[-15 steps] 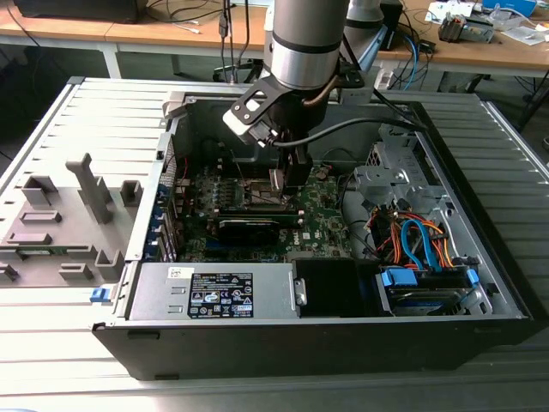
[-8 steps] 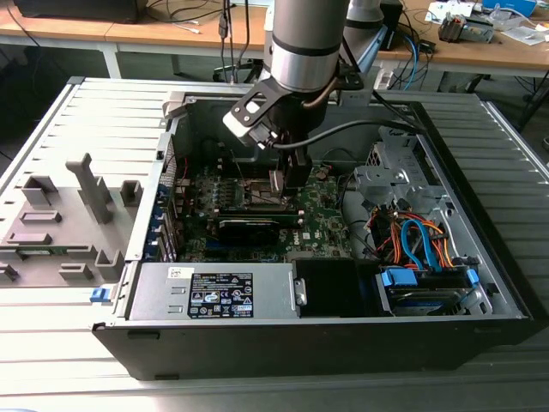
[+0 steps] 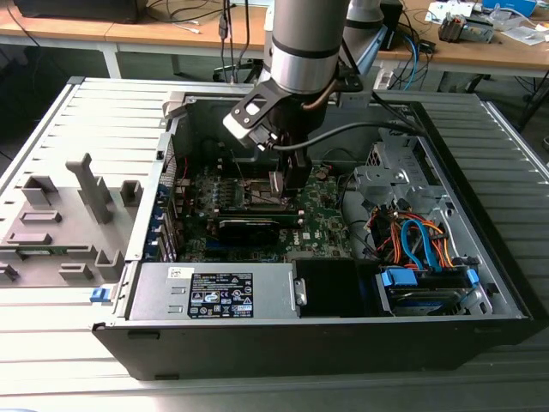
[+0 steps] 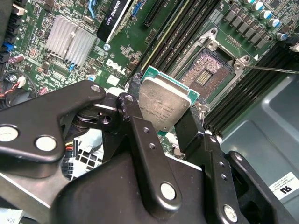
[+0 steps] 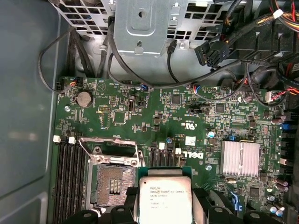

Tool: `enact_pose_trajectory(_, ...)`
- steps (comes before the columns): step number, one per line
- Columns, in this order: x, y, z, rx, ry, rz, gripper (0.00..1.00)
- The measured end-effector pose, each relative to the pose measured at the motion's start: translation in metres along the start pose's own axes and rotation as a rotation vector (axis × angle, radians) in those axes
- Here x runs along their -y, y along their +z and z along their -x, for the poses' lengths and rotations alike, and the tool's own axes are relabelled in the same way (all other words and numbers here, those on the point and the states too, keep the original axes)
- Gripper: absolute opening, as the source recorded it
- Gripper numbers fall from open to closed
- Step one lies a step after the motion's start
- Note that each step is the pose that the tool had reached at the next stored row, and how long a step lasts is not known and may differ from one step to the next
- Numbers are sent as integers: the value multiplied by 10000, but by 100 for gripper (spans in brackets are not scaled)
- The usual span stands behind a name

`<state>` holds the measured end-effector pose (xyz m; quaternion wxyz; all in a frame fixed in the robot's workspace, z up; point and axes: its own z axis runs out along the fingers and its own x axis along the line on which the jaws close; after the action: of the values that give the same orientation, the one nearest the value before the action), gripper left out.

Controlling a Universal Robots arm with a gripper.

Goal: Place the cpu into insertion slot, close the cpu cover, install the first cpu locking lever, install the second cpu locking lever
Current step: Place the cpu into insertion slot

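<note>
Plainly, the tool (image 4: 159,114) is clenched on the cpu (image 4: 164,103) — chip poised just beside the uncovered insertion slot (image 4: 205,74).

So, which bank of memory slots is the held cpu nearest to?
The bank between the insertion slot and the silver heatsink: the cpu in the claw covers part of it. The other bank lies beyond the slot.
</note>
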<state>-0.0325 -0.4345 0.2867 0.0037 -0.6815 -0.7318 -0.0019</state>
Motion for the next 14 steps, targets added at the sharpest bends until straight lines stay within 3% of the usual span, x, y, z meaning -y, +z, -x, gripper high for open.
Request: enact_pose_trajectory(14,0,56,1,0,0,0,55)
